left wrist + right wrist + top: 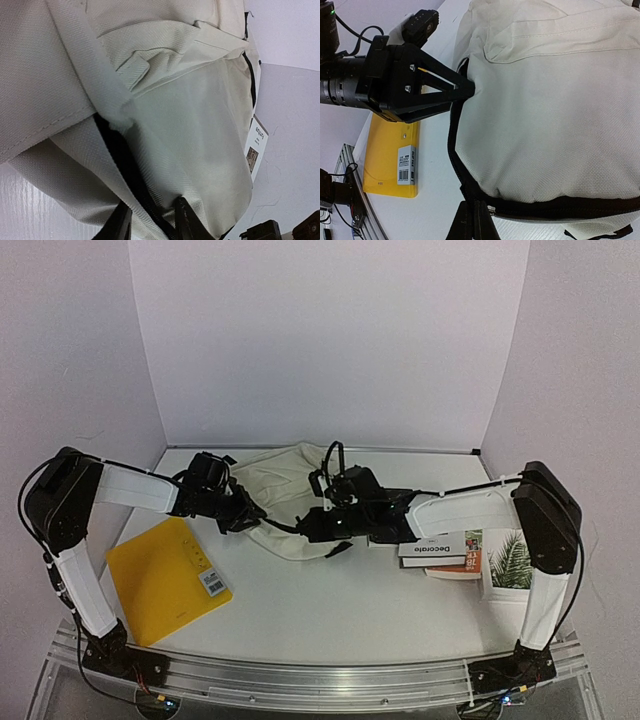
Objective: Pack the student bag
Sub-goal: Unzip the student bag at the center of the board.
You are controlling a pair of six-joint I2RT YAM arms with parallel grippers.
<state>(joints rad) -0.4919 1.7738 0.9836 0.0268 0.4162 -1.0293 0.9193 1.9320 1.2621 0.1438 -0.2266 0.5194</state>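
- Lying flat, the student bag (280,480) is resting at the back middle of the surface (330,610).
- The left hand (470,91) is pinching the bag's edge at the black zipper trim (545,207).
- The right hand (472,217) is pinching that trim.

Both arms bend inward, the left end effector (469,90) pinching the edge of the student bag (545,130), the right end effector (473,222) pinching that edge too.
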